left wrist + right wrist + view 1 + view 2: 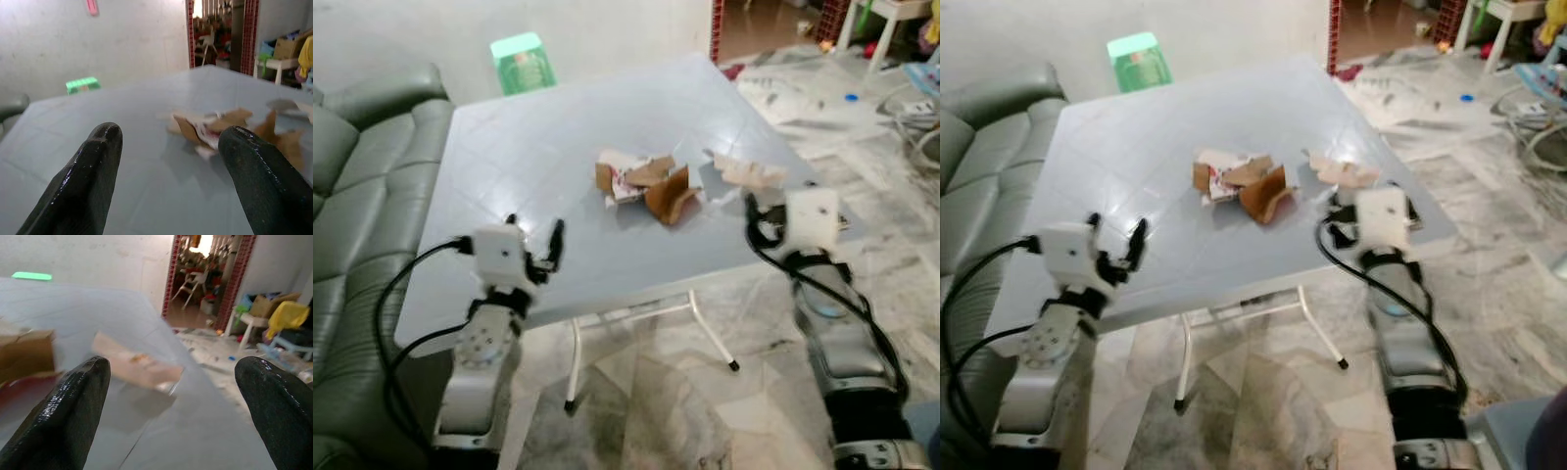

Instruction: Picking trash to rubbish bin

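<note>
Torn brown and white cardboard trash (pixel 644 186) lies in a heap near the middle of the grey folding table (pixel 538 137). A separate pale scrap (pixel 749 173) rests close to the table's right edge. My left gripper (pixel 535 244) hovers open over the near left part of the table, well short of the heap (pixel 210 128). At the near right edge my right gripper (pixel 780 204) is open too, just in front of the pale scrap (pixel 137 364).
A grey sofa (pixel 357 186) stands against the table's left side. A green stool (pixel 522 62) sits beyond the far edge. Clutter and cables (pixel 911 108) cover the marble floor at the right, by a red-tiled doorway (pixel 717 29).
</note>
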`<state>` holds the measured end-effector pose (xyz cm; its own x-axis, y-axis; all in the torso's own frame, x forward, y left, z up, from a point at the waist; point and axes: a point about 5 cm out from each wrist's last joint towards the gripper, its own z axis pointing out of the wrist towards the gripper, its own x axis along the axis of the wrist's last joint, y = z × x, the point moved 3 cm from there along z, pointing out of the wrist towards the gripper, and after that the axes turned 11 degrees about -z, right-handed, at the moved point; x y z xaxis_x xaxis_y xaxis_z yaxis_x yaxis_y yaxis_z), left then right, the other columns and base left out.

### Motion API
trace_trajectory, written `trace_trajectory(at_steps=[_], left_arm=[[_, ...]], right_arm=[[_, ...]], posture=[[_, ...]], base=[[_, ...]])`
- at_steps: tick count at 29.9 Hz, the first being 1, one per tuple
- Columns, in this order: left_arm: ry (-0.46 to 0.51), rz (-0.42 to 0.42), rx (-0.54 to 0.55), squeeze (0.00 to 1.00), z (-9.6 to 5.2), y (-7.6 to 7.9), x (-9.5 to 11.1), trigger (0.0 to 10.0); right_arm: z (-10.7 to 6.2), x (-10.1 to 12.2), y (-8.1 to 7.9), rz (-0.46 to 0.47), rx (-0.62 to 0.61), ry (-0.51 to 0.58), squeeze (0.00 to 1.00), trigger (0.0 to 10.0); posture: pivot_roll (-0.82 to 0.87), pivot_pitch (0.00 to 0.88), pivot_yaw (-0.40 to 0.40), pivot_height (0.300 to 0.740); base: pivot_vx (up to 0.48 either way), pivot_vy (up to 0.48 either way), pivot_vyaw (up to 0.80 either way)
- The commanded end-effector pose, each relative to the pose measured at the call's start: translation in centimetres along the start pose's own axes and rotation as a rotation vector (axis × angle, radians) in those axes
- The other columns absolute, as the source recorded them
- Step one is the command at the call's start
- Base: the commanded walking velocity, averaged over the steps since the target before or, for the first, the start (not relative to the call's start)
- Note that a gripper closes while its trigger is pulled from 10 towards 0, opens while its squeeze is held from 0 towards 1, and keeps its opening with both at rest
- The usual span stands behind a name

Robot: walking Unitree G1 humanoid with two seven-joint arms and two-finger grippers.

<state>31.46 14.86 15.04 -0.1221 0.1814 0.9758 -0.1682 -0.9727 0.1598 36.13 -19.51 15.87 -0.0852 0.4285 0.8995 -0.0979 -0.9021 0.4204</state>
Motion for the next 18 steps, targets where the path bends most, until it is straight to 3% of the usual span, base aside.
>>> trace_trajectory(at_steps=[1,5,9,13,18], left_arm=[[-0.013,0.026,0.028,0.0,-0.4,-1.2,0.1,10.0],[-0.042,0.022,0.009,0.0,-0.6,-1.1,-0.3,10.0],[-0.092,-0.021,-0.106,0.0,-0.9,0.8,-1.1,10.0],[-0.115,0.019,-0.21,0.0,-1.2,2.5,-1.4,10.0],[-0.129,0.025,-0.223,0.0,-1.6,2.7,-1.5,10.0]], right_arm=[[0.4,-0.3,-1.1,0.0,0.049,-0.03,0.0,10.0],[0.5,-0.6,-0.9,-0.001,0.05,-0.036,0.0,10.0],[0.6,-1.0,-1.0,-0.021,0.07,-0.056,0.0,10.0],[1.1,-1.9,-0.6,-0.078,0.085,-0.091,0.0,10.0],[1.7,-2.2,0.2,-0.161,0.092,-0.083,0.0,10.0]], posture=[[0.03,0.072,0.088,0.74],[0.04,0.071,0.089,0.74],[0.04,0.068,0.094,0.74],[0.05,0.066,0.106,0.74],[0.07,0.066,0.116,0.74]], base=[[0.0,0.0,0.0],[0.0,0.0,0.0],[0.0,0.0,0.0],[0.0,0.0,0.0],[0.0,0.0,0.0]])
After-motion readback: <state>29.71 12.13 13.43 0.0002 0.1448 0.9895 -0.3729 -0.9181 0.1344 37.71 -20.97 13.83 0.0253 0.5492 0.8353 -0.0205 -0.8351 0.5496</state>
